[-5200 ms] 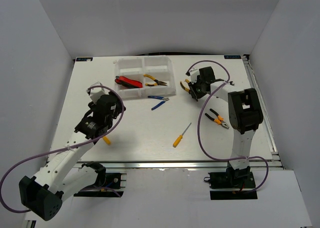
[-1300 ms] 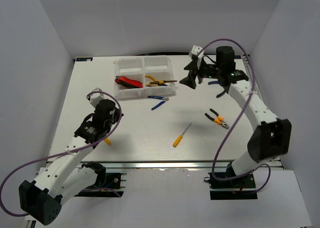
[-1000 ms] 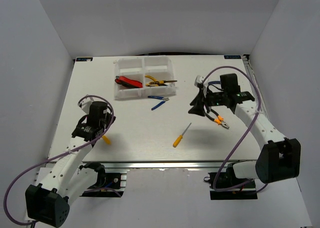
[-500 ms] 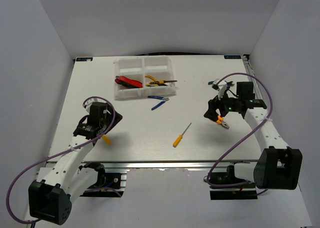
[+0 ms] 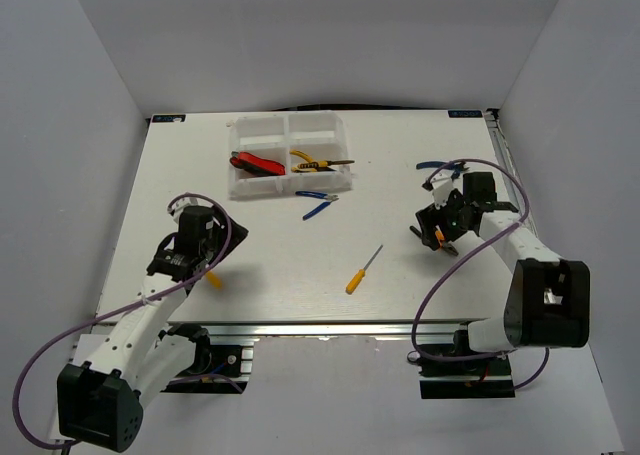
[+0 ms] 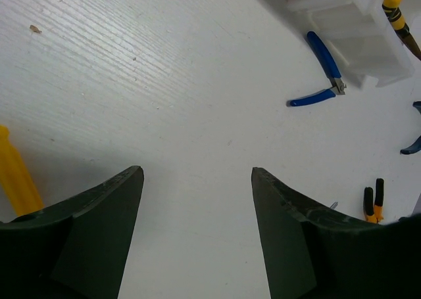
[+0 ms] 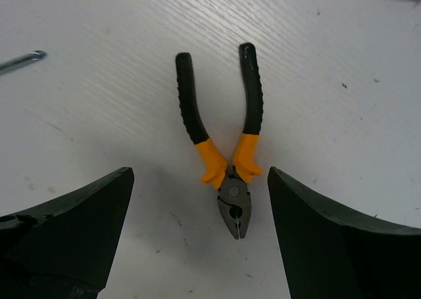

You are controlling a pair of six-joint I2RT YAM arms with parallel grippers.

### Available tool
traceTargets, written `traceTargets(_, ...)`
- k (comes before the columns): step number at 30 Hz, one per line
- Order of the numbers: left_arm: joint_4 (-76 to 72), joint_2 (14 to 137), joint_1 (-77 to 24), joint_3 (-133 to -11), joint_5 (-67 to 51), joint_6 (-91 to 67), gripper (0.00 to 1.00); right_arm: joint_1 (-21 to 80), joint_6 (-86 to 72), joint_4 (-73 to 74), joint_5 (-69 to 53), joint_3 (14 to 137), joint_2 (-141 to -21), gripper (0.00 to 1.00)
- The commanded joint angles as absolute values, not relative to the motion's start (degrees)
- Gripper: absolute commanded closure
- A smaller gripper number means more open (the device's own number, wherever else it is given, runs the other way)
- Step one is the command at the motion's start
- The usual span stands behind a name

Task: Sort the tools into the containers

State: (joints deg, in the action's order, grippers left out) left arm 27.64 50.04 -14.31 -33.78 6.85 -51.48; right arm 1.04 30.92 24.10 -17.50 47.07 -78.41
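While the organiser tray point(image 5: 262, 128) sits well apart at the far side of the table point(image 5: 280, 245) (red cutters point(image 5: 255, 163) and yellow pliers point(image 5: 315, 161) already lie in it), the right gripper point(image 7: 197, 187) hangs wide open over the orange-and-black pliers point(image 7: 227, 158), one finger point(image 7: 66, 233) either side. Their long axis runs between the fingers, handles pointing away from the wrist; the left gripper point(image 6: 197, 174), likewise spread and empty, is far off.

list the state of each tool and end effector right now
left end effector, open, empty
right end effector, open, over the orange-and-black pliers
orange-and-black pliers, flat on table, handles spread
blue pliers, on table beside tray
screwdriver, on table, ungrasped
red cutters, in a tray compartment
yellow pliers, in the next compartment
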Motion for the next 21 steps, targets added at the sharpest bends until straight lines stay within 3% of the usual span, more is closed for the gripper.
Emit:
traceTargets(1,25.05,50.44,-13.97,-33.92,5.98,-51.07,0.22,1.23,32.17,20.3,-11.43,46.93,-80.77,0.11)
traceTargets(8,23.82,52.21,-13.89,-34.37,5.54,-50.27,0.22,1.06,28.92,17.23,-12.65,50.62,-83.67,0.12)
traceTargets(11,23.03,52.73,-13.97,-34.01,5.28,-50.36,0.22,1.14,26.9,17.23,-13.53,53.08,-86.83,0.22)
traceTargets(12,22.94,52.91,-13.89,-34.01,5.27,-50.36,0.22,1.14,26.46,17.14,-13.8,53.61,-88.58,0.31)
traceTargets(14,22.94,53.09,-13.89,-34.28,5.27,-50.1,0.22,1.14,25.5,16.88,-13.71,54.67,-90.86,0.41)
traceTargets(18,23.46,52.82,-13.97,-34.37,5.8,-49.92,0.22,1.14,24.26,15.65,-13.01,55.19,-93.51,0.51)
traceTargets(21,23.55,52.3,-13.97,-34.19,5.98,-50.01,0.22,1.23,24.08,15.56,-12.48,55.72,-95.36,0.52)
